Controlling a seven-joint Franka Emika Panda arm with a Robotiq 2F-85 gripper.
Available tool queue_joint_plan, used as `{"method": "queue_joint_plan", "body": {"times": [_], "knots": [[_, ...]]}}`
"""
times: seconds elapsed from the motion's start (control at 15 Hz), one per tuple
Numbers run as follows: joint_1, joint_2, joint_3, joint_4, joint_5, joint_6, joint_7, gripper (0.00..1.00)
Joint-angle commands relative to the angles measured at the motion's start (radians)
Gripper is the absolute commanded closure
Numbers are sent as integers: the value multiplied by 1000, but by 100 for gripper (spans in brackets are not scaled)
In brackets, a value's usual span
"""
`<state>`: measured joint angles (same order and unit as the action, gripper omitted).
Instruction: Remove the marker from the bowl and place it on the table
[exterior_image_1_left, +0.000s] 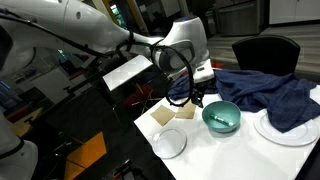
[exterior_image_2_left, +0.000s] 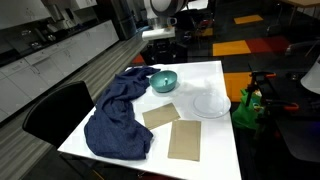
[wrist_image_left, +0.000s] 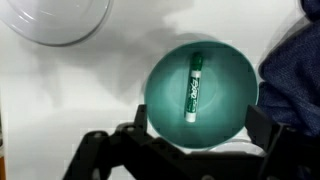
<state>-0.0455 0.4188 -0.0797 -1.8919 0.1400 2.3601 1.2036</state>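
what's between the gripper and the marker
Nothing: in the wrist view the marker lies unobstructed in the bowl, below the open gripper.

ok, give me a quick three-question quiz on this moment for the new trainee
1. True or false: the marker lies inside the bowl.
2. Pick one. In the wrist view, the gripper is: A) shut on the marker; B) open, holding nothing; C) shut on the bowl's rim.
3. Short answer: in the wrist view, which clear dish shows at the top left, apart from the bowl?

Key: 1 true; 2 B; 3 the plate.
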Motion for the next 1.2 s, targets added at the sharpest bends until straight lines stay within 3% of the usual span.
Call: {"method": "queue_joint_plan", "body": {"times": [0.0, 0.4, 0.67, 0.93, 1.13], "knots": [[22, 125, -22, 158, 21, -78, 57, 0], [96, 218, -96, 248, -75, -61, 263, 0], [117, 215, -108, 231, -107, -69, 339, 7], [112, 203, -109, 212, -110, -81, 371, 10], [79, 213, -89, 221, -87, -105, 322, 10]]}}
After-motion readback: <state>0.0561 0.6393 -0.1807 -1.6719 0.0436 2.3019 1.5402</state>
